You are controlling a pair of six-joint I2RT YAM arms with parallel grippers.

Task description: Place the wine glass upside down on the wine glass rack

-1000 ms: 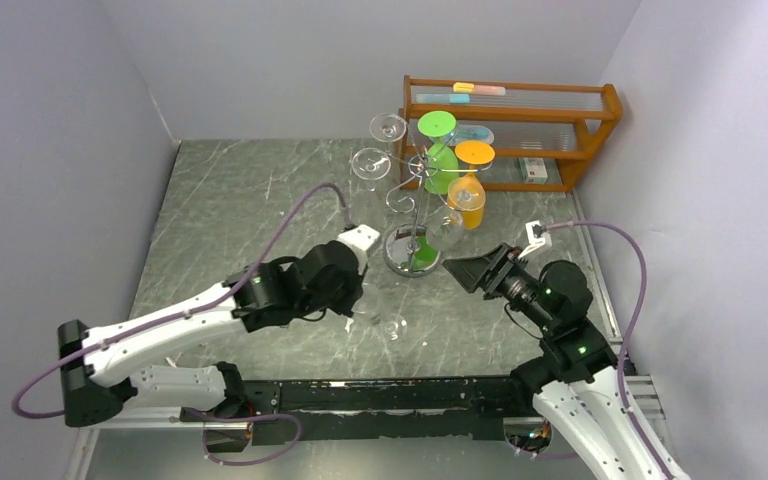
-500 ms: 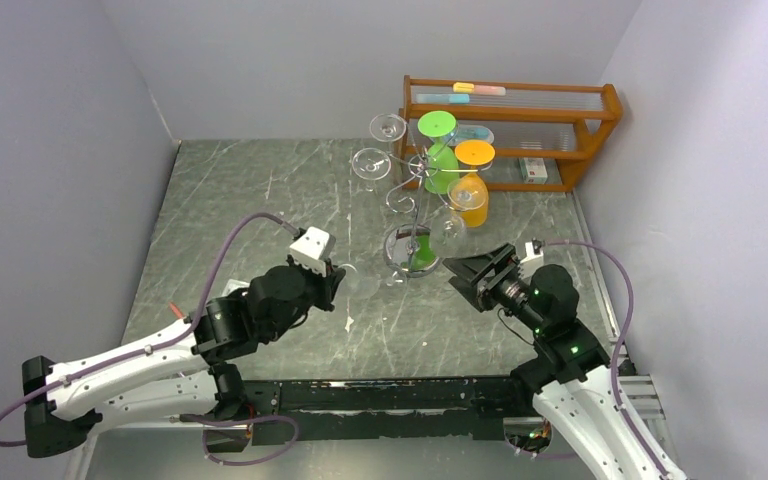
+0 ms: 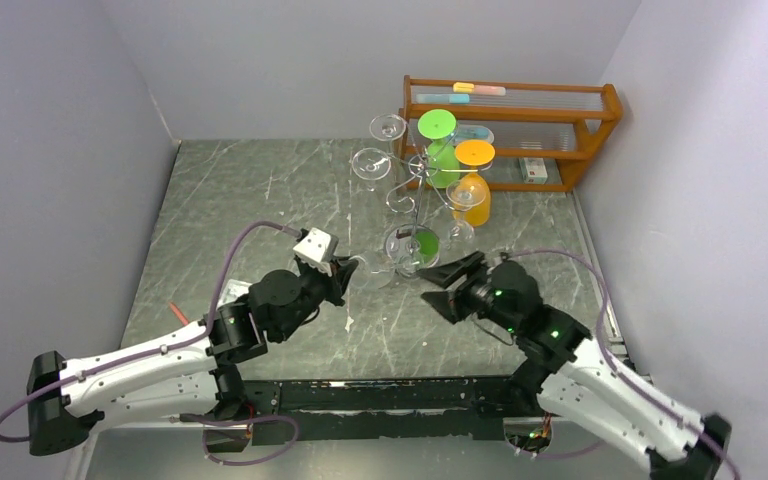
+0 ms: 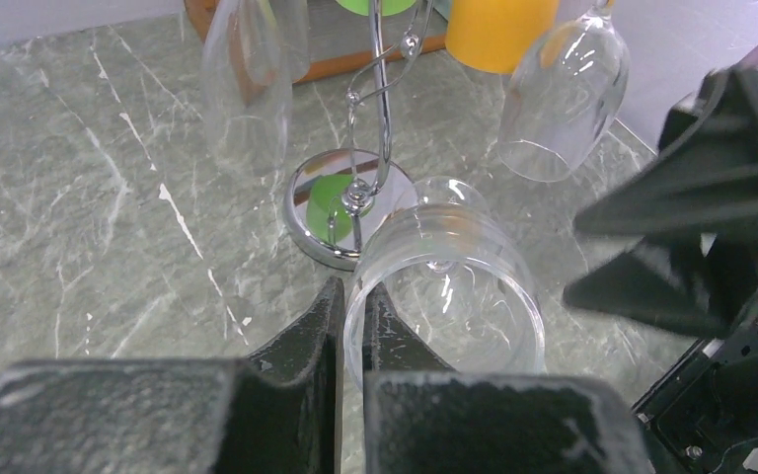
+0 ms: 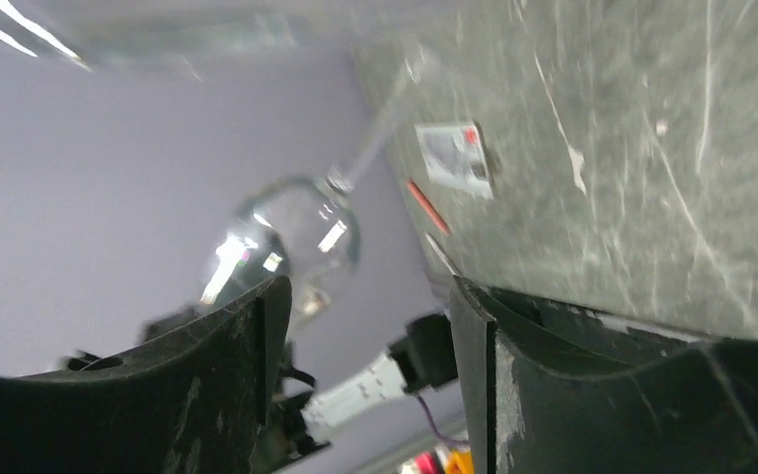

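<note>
My left gripper (image 3: 346,272) is shut on the rim of a clear wine glass (image 4: 454,296), with one finger inside the bowl and one outside. The glass lies roughly sideways above the table, foot pointing toward the rack; it is faint in the top view (image 3: 372,272). The chrome wine glass rack (image 3: 415,205) stands just beyond it on its shiny disc base (image 4: 341,212). My right gripper (image 3: 442,285) is open and empty, right of the glass and facing it. In the right wrist view the glass (image 5: 298,232) shows beyond the open gripper (image 5: 370,326).
Green (image 3: 442,160), orange (image 3: 470,200) and clear glasses (image 3: 370,165) hang upside down on the rack. A clear hung glass (image 4: 563,99) is close above the held one. The brown wooden shelf rack (image 3: 600,110) stands at the back right. Grey walls close in on both sides.
My left gripper lifted the clear glass off the table and moved toward the rack, holding it by the rim near the rack base. My right arm swung left and lower toward the glass, gripper still open.
</note>
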